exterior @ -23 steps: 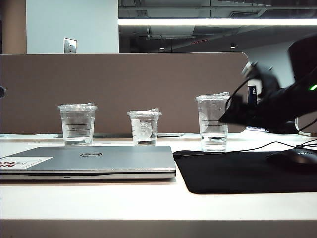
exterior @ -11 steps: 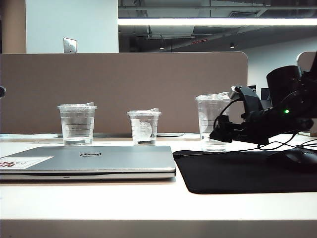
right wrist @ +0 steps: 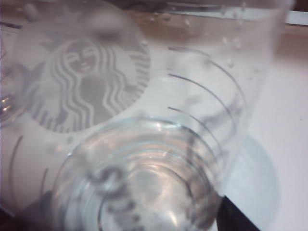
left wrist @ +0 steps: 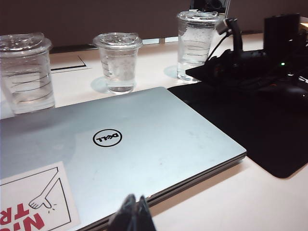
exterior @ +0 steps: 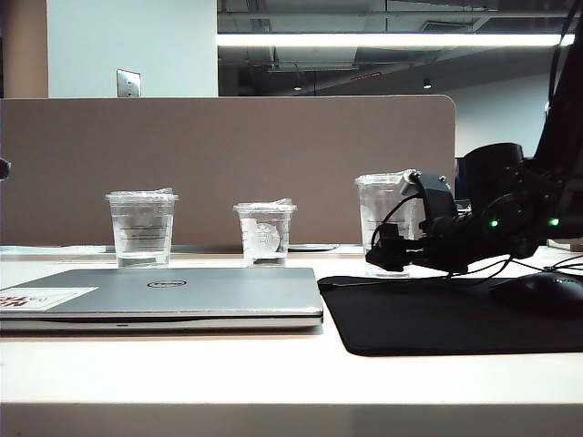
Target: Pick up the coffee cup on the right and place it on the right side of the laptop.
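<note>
Beside tall clear lidded plastic coffee cup [exterior: 383, 223], right gripper [exterior: 386, 256] spread wide, level, ready to clasp; left gripper [left wrist: 132, 215] parked over closed silver-grey laptop [left wrist: 120, 154], seemingly pinched closed.

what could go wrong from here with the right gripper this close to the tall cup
1. The coffee cup is thin clear plastic holding a little liquid; the open right gripper sits low at its base, so closing off-centre could tip it or squeeze liquid out.
2. The black mouse pad edge lies right beside the cup; dragging may catch it.
3. Cables trail near the laptop.
</note>
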Available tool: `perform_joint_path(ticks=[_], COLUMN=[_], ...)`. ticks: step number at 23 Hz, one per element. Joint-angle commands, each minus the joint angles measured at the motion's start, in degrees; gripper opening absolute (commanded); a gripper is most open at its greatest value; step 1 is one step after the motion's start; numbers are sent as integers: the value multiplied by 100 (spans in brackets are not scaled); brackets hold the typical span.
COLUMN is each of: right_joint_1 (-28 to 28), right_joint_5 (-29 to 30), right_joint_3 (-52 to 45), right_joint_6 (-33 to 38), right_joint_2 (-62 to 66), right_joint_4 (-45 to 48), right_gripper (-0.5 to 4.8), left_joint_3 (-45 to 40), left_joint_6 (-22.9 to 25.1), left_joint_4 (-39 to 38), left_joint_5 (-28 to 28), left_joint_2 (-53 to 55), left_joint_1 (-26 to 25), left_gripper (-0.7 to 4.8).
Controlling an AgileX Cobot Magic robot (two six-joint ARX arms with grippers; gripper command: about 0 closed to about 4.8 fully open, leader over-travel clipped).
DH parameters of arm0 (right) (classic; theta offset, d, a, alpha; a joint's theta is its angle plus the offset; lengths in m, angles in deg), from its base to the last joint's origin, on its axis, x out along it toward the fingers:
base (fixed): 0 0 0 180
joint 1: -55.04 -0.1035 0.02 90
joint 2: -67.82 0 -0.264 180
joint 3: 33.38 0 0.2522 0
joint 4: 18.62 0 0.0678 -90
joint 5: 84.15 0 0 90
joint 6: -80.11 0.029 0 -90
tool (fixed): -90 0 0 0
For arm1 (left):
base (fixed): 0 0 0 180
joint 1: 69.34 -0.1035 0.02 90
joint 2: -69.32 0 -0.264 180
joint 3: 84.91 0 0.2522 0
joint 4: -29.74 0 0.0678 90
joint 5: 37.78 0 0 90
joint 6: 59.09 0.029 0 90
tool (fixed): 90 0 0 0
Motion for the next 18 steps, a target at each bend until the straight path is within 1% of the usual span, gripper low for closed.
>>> perform_joint_path(ticks=[1,4,9,18], right_joint_1=[-59,-66,-66,-66], right_joint_5=[-173,-273,-278,-275], right_joint_3=[114,116,129,133], right_joint_6=[-13,63,120,203], right_joint_2=[61,61,61,125], right_joint_4=[212,385,645,597], right_gripper=[479,479,479,479], left_joint_3=[15,15,15,15], left_joint_6=[9,9,9,9], left_joint_4=[76,72,74,74], left_joint_5=[-11,-11,-9,-11], left_joint_2=[0,0,0,0], left_joint_1=[-4,-4,-4,-4], left_gripper=[-5,-5,-5,-5])
